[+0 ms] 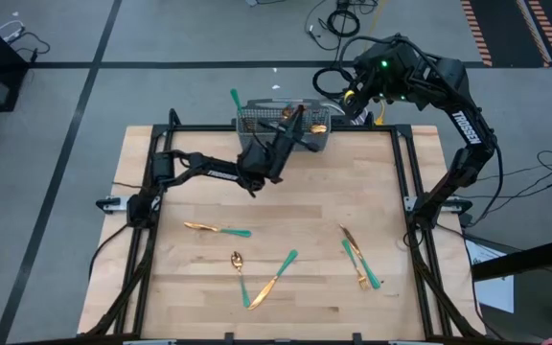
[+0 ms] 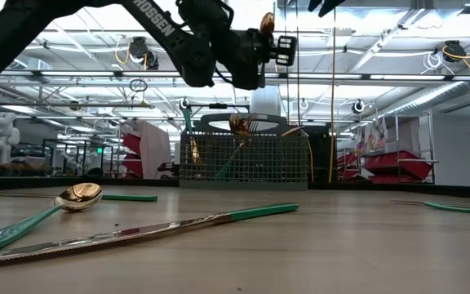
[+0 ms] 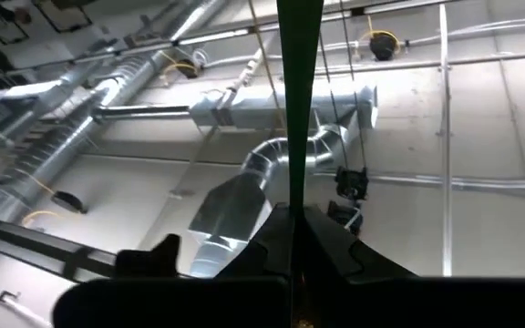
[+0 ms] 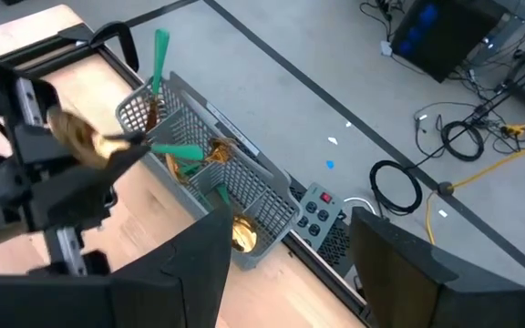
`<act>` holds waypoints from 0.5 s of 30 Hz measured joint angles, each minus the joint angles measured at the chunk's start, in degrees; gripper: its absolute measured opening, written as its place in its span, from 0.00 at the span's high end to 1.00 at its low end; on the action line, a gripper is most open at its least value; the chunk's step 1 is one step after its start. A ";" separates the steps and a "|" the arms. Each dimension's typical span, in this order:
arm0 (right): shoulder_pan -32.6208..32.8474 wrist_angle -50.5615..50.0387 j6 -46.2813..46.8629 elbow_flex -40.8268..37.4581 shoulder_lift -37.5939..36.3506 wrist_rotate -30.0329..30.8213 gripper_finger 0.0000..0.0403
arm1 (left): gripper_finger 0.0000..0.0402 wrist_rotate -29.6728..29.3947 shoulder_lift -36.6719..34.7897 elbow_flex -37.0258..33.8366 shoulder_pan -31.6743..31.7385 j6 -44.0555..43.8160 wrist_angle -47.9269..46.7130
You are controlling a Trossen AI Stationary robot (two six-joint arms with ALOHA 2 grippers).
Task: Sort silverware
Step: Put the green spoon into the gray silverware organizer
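My left gripper (image 1: 288,132) hangs over the grey wire-mesh basket (image 1: 284,123), shut on one piece of silverware. Its gold head (image 2: 266,24) sticks up beside the gripper (image 2: 255,49) in the low view. Its teal handle (image 3: 299,91) runs away past the fingers in the left wrist view. More silverware stands in the basket (image 4: 212,187), one teal handle (image 1: 235,99) poking out of its left end. My right gripper (image 1: 355,96) is open and raised beyond the basket's right end, touching nothing. Several pieces lie flat on the near half of the table. My left gripper pinches the piece between its two fingers (image 3: 335,241), on the teal handle (image 3: 297,196) where it leaves them. The handle lies along the fingers and points down toward the basket. The piece is lifted clear, above the basket. The fingers hide the part behind the hold.
On the wood lie a gold-and-teal piece (image 1: 217,230), a spoon (image 1: 241,276), a knife (image 1: 276,276) and a few pieces together at the right (image 1: 357,259). Dark frame rails (image 1: 412,182) border the table. A cable coil (image 4: 395,187) and a button box (image 4: 315,208) lie beyond the far edge.
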 joint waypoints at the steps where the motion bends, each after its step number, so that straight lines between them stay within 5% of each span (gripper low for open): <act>1: 0.00 -0.02 -0.19 0.02 0.00 0.00 0.48 | 0.97 -0.14 0.00 0.00 -0.07 -0.02 -0.71; 9: 0.00 0.90 -3.74 0.00 0.02 9.06 0.48 | 0.97 0.72 0.00 1.10 0.65 -0.14 -6.92; 15: -0.84 0.68 -9.82 0.00 0.02 10.67 0.48 | 0.97 15.80 -0.02 4.03 1.26 -0.58 -13.14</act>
